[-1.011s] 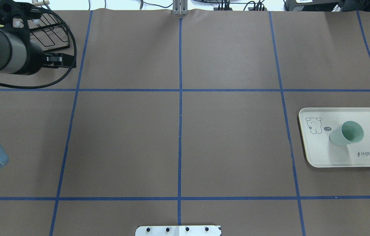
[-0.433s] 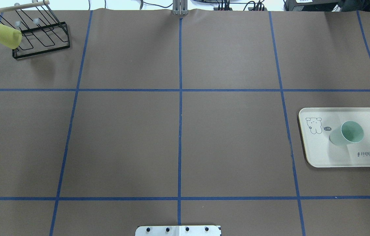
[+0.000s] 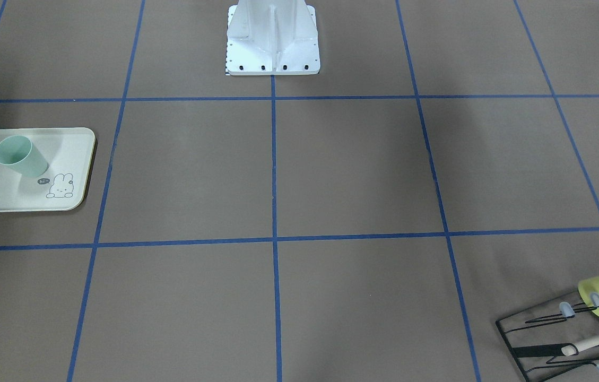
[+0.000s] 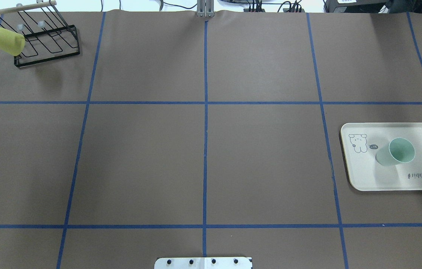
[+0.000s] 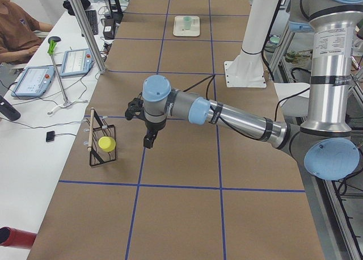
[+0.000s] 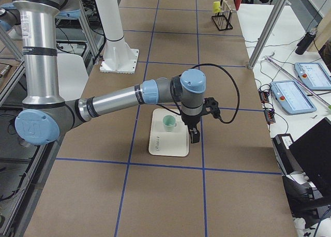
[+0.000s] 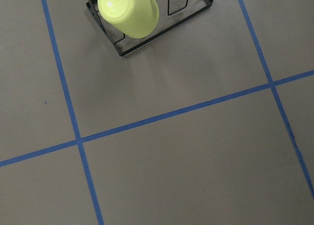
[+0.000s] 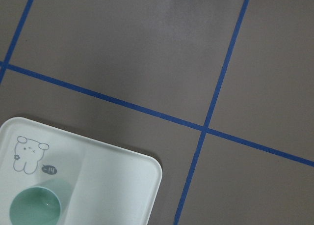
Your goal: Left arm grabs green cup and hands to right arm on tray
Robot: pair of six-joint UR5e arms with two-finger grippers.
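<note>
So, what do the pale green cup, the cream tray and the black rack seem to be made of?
Pale mint-green cup: probably plastic, matte; even colour, thin wall, no glare.
Cream rectangular tray: likely plastic too, smooth with a faint sheen; moulded rounded rim, printed bunny.
Black rack: looks like bent metal wire with a dark coating; thin rods.

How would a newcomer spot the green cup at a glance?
Find the cream tray on the robot's right side of the table. The green cup stands upright on it, beside the bunny drawing. It is pale mint, whereas the yellow-green cup hangs on the wire rack at the far left.
</note>
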